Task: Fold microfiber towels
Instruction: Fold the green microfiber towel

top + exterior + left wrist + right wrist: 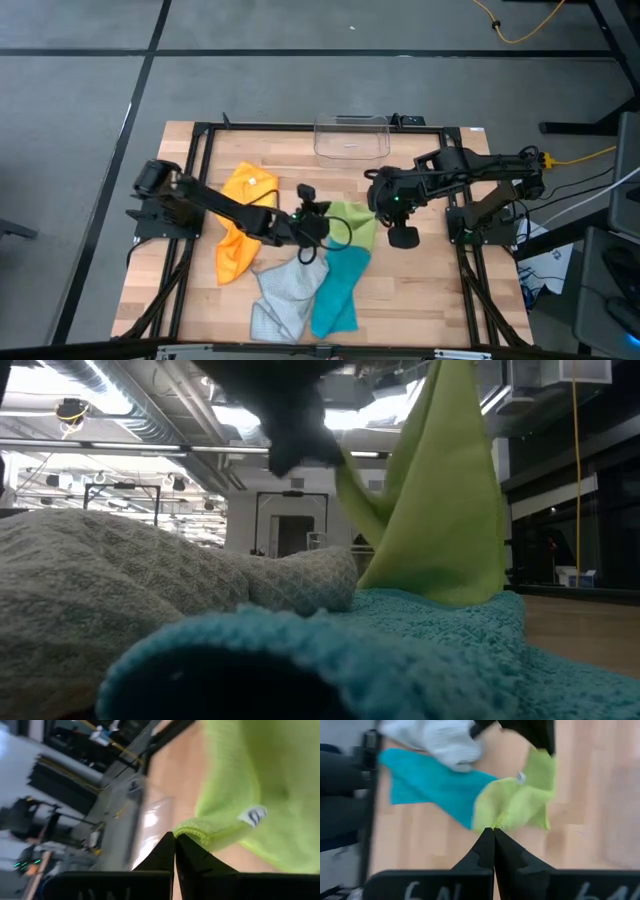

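Lime-green towel hangs between my two grippers near the middle of the wooden table, lifted off the boards and draped like a tent in the low view. Starting left of it, the orange towel lies crumpled on the wood, apart from the green one. My left gripper comes next, at the green towel's left edge: its fingers are pressed together with a hemmed corner pinched at their tips, a small white label just beside the pinch. Below the green towel, toward the near table edge, the grey towel and the teal towel lie bunched and overlapping, the teal one touching the green towel's lower edge. My right gripper sits at the green towel's right side, fingers closed on another edge of it. Beyond the green towel, at the far edge, stands the clear plastic bin, well apart.
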{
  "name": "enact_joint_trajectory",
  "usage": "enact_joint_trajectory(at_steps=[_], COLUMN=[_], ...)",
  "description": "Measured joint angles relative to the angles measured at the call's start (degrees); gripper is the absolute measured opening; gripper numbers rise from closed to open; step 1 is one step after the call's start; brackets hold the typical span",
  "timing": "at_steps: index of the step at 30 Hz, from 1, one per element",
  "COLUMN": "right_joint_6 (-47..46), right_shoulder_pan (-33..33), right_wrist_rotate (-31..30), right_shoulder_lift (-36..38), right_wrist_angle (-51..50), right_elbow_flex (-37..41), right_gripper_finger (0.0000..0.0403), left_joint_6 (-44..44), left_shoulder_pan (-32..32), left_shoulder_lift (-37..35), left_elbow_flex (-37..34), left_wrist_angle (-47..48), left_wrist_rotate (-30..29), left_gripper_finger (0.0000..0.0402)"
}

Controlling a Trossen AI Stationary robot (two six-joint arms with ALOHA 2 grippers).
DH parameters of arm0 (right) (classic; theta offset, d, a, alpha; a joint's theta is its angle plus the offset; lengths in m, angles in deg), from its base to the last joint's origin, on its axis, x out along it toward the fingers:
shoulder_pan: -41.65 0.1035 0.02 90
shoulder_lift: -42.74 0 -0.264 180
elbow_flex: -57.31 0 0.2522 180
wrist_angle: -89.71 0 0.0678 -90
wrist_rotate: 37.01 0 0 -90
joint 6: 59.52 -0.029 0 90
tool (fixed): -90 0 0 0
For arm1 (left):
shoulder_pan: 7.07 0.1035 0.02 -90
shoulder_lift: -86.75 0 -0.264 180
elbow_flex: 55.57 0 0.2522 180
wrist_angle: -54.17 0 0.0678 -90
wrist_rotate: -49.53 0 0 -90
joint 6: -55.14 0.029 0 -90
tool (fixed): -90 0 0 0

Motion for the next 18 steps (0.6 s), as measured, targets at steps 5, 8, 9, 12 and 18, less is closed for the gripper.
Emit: enact_joint_trajectory(at_steps=[5, 8, 9, 12, 18], right_joint_6=[0.13, 0.37, 0.43, 2.14, 5.02], right_shoulder_pan=[-0.12, -0.72, -1.11, -2.55, -7.05], right_wrist_rotate=[-12.64, -19.6, -21.28, -26.98, -37.0], right_shoulder_lift=[0.0, 0.0, 0.0, 0.0, 0.0], right_wrist_angle=[-2.14, -2.63, -2.71, -2.94, -4.46], right_elbow_flex=[-0.02, -0.02, -0.02, -0.02, -0.02], right_gripper_finger=[0.0, 0.0, 0.0, 0.0, 0.0], left_joint_6=[1.48, 1.64, 1.99, 4.59, 5.42], left_shoulder_pan=[0.78, 2.28, 2.97, 5.54, 12.33], left_shoulder_lift=[-8.76, -14.2, -15.97, -20.87, -28.06], left_elbow_flex=[-0.02, -0.02, -0.02, -0.02, -0.02], left_wrist_angle=[8.18, 11.3, 11.68, 12.04, 13.41], left_wrist_rotate=[-8.49, -10.87, -11.1, -12.54, -10.55], left_gripper_finger=[0.0, 0.0, 0.0, 0.0, 0.0])
